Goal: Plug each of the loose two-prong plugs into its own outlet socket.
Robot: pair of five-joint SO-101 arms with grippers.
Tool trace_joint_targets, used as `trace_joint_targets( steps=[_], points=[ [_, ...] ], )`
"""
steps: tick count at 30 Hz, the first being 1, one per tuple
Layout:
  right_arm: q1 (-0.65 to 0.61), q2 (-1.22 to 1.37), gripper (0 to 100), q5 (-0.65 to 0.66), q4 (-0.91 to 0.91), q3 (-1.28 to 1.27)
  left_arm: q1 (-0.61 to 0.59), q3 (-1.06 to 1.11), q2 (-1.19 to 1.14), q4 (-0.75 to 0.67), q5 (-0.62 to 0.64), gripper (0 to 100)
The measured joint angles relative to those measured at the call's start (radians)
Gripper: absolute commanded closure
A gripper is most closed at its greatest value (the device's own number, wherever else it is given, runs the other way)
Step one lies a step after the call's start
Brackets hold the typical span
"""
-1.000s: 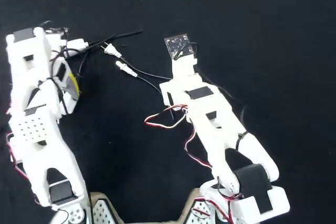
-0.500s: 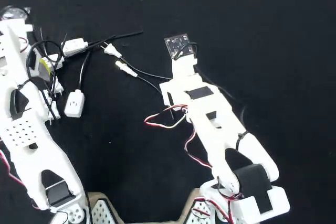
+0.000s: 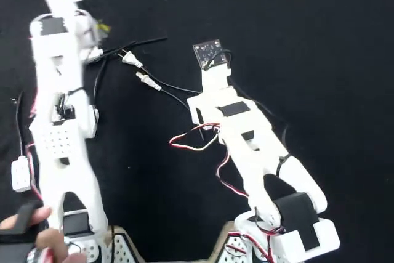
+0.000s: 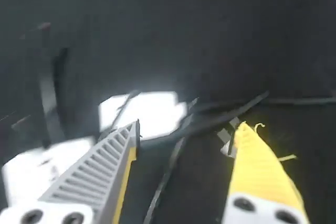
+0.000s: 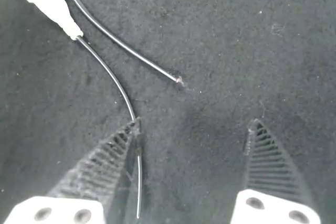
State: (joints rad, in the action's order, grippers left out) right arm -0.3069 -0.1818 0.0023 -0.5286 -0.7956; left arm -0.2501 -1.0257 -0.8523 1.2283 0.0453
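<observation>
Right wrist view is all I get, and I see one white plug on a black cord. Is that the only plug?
Observer: No. The high view shows two: a far plug and a near plug, side by side on the black table.
Operator: Where would they plug in?
Observer: In the left wrist view a white block lies just beyond the left end effector. It is blurred, but may be a socket.
Operator: Is that arm holding anything?
Observer: No, its end effector is open, with nothing gripped.
</observation>
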Motion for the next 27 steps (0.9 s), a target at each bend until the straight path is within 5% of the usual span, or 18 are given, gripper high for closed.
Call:
trace_joint_targets(
  steps=[5, 10, 27],
  points=[
    [0.0, 0.0, 69.8, 0.0, 0.0, 0.0, 0.051, 0.002, -0.137, -0.189, -0.051, 70],
    [0.0, 0.0, 69.8, 0.0, 0.0, 0.0, 0.046, -0.002, -0.203, -0.219, -0.144, 70],
    [0.0, 0.0, 69.8, 0.0, 0.0, 0.0, -0.21, -0.054, -0.213, 0.101, -0.499, 70]
  ],
)
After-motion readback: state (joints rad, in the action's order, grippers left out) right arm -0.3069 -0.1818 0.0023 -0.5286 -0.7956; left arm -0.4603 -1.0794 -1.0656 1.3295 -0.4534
